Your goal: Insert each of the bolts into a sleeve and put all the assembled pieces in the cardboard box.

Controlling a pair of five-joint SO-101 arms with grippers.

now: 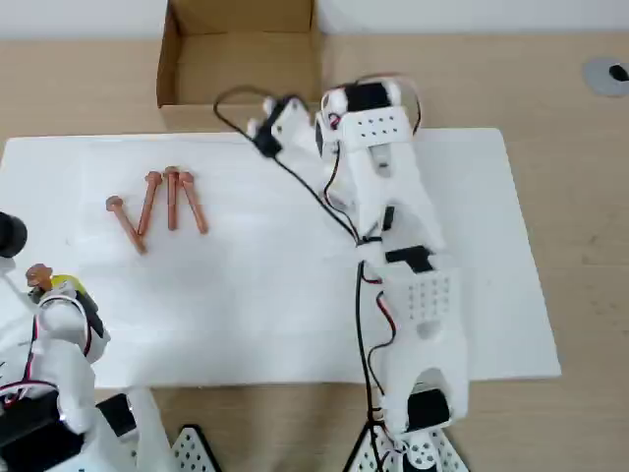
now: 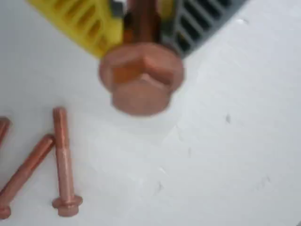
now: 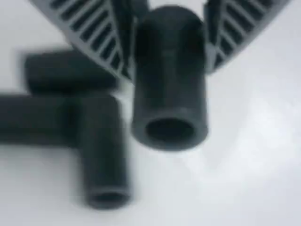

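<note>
Left gripper [image 2: 143, 26] clamped on bolt [image 2: 141, 80], shank mostly hidden between fingers. Right gripper [image 3: 169, 37] clamped on sleeve [image 3: 170, 84]. Loose bolts [image 1: 162, 205] near box [image 1: 241, 69]; box cut off by frame.

Bright even light, white sheet [image 1: 256, 295] almost glaring, faint soft shadows under bolts [image 1: 173, 200], dull sheen along sleeve [image 3: 170, 75]

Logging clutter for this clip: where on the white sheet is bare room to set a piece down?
The white sheet's middle is free, between the four loose bolts, the left end effector and the right arm. So is the strip beyond that arm. Crowded: beside the right end effector, where sleeves lie.
</note>
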